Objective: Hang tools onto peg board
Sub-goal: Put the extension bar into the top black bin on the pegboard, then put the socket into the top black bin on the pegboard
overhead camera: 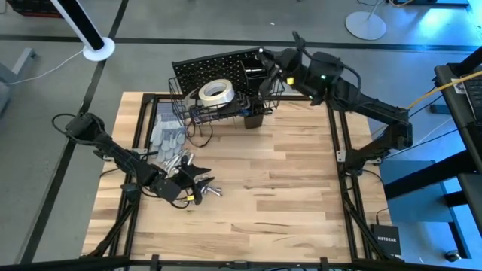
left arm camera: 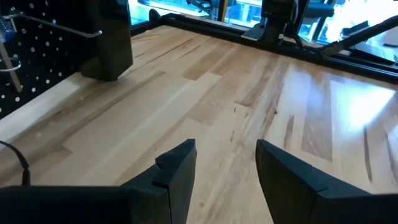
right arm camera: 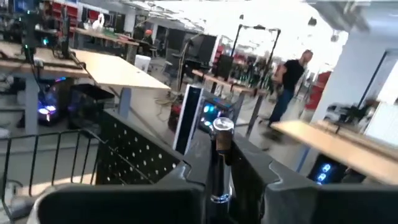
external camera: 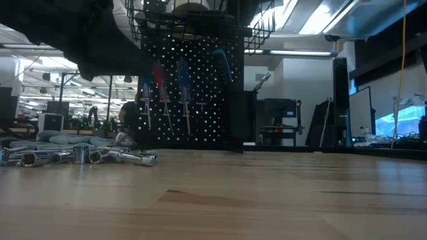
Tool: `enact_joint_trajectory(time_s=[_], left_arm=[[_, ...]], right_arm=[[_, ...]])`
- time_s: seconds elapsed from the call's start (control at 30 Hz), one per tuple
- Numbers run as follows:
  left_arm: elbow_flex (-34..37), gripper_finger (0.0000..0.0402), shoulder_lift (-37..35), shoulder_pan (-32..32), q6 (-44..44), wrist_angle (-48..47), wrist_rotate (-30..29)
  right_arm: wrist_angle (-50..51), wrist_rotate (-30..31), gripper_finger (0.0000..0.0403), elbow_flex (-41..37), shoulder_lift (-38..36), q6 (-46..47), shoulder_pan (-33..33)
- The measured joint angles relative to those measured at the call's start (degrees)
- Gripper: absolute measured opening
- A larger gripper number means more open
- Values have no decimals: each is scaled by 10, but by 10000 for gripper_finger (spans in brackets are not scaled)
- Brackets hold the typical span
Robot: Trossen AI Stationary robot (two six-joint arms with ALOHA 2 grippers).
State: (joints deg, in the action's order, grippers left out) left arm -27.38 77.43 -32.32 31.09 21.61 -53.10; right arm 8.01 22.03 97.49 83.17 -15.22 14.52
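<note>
The peg board (overhead camera: 215,69) stands upright at the table's (overhead camera: 286,188) twelve o'clock edge, a white tape roll (overhead camera: 215,92) lying in its wire basket (overhead camera: 184,105). A silver tool (right arm camera: 221,155) is gripped upright between the closed fingers of the right gripper (overhead camera: 263,71) above the board's top. Loose silver tools (external camera: 80,157) lie at eight o'clock, where the left gripper (overhead camera: 197,183) is held open, empty, beside grey gloves (overhead camera: 167,138).

1 peg board (overhead camera: 215,69); 1 tape roll (overhead camera: 216,92); 3 hanging screwdrivers (external camera: 183,83); 2 arms.
</note>
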Motion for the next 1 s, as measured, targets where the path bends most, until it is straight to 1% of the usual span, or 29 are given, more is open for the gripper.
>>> enact_joint_trajectory(time_s=[0.17,0.33,0.43,0.57,0.63,0.7,0.87,0.93,1.0], left_arm=[[0,157,0,0,2,0,1],[0,157,0,0,2,0,4],[0,157,0,0,2,0,4],[0,157,0,0,2,1,4],[0,157,0,0,3,1,4],[0,157,0,0,4,0,4],[0,157,0,0,4,1,4],[0,157,0,0,4,0,4],[0,157,0,0,5,0,4]], right_arm=[[3,-5,75,0,15,32,14],[14,-6,130,0,18,28,13],[24,-6,162,0,10,21,12],[37,-11,189,0,-14,17,-7],[60,-27,194,0,-30,11,-29],[95,-57,195,0,-42,9,-55],[217,-128,188,0,-51,30,-131],[248,-149,186,-15,-45,47,-158],[257,-161,184,-52,-40,62,-181]])
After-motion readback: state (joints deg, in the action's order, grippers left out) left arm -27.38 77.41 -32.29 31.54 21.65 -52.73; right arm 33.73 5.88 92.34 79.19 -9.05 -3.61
